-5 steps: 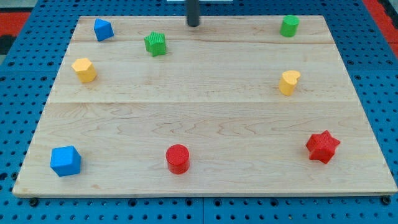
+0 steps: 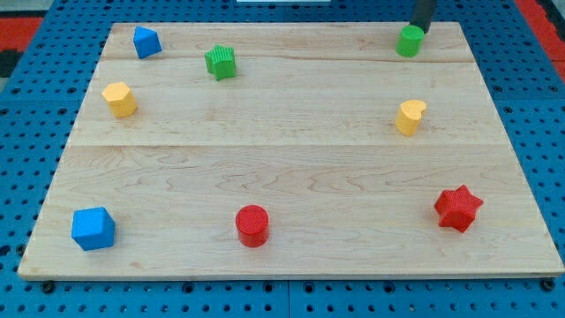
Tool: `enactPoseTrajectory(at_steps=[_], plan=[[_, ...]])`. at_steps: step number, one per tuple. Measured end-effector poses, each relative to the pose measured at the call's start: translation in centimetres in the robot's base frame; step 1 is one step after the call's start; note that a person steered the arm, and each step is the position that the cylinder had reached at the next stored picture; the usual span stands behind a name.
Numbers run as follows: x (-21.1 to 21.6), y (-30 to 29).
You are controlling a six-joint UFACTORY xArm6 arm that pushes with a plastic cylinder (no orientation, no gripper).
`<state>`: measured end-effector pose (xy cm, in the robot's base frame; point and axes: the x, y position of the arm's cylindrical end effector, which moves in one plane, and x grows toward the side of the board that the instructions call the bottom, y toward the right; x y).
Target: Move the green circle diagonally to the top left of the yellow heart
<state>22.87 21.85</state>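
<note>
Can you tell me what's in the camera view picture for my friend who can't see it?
My tip sits at the top right of the green circle, near the wooden board's top edge. The yellow heart lies below the circle, toward the view's right.

Dark rod enters from view's top right, slightly tilted; my tip (image 2: 418, 32) down at board level.
</note>
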Motion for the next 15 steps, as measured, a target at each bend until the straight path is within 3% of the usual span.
enactPoseTrajectory(at_steps=[1,2,3,4,5,6,7,9,10,11,12,13,15], plan=[[2.8,2.1],[3.4,-4.9],[0.5,-2.2],[-2.7,-7.7],[3.5,-12.9],[3.4,-15.6],[1.8,-13.0],[7.7,-14.3],[8.6,-16.6],[4.3,-16.1],[2.8,-8.5],[6.8,-8.8],[10.0,-21.3]])
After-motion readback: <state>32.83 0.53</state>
